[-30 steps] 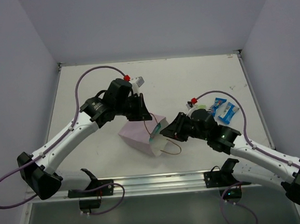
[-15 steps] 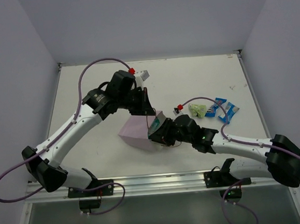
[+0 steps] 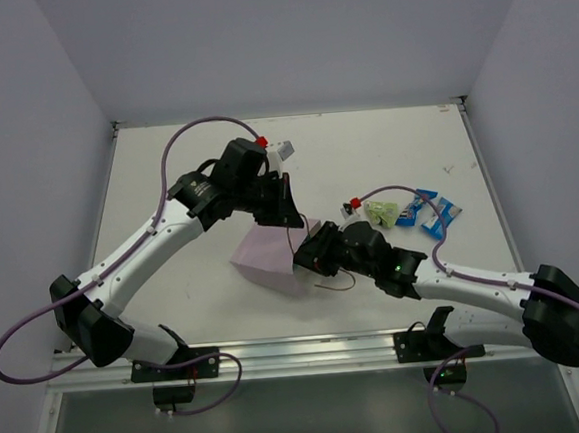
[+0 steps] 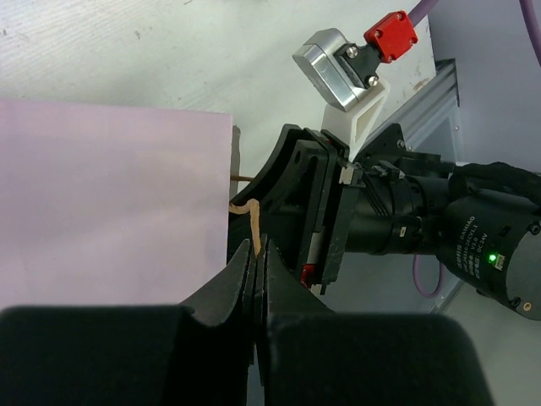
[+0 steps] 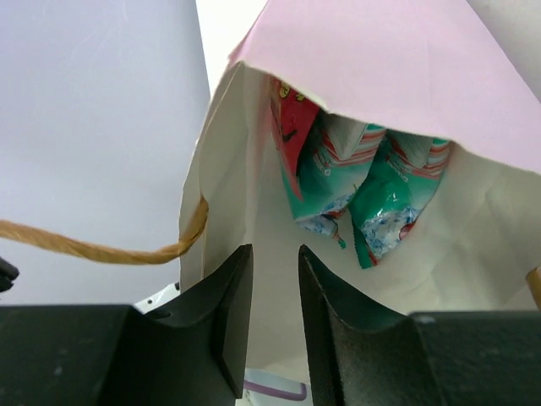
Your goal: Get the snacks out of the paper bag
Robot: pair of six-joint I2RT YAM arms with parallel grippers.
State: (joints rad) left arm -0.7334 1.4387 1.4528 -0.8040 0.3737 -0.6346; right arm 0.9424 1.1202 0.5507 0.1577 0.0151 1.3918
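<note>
Paper bag (image 3: 270,253) down on its side in the middle of the table (image 3: 196,174), mouth turned toward the right arm! Left gripper (image 4: 258,254) is pinched tight on the thin brown cord handle (image 4: 249,218) at the bag's rim, right beside the lilac wall. Right gripper (image 5: 275,258) sits at the opening, jaws a narrow gap apart with nothing between them, just the pale inner paper behind. A second cord (image 5: 101,248) loops out from the bag's edge on its right. And look inside: a red packet (image 5: 292,127) tucked against the upper wall, two teal packets (image 5: 393,190) with colourful print side by side next to it, deep in the bag, clear of the fingers. Out on the table, to the right of the bag, a light green packet (image 3: 380,210) and two blue packets (image 3: 440,217) lie close together.
</note>
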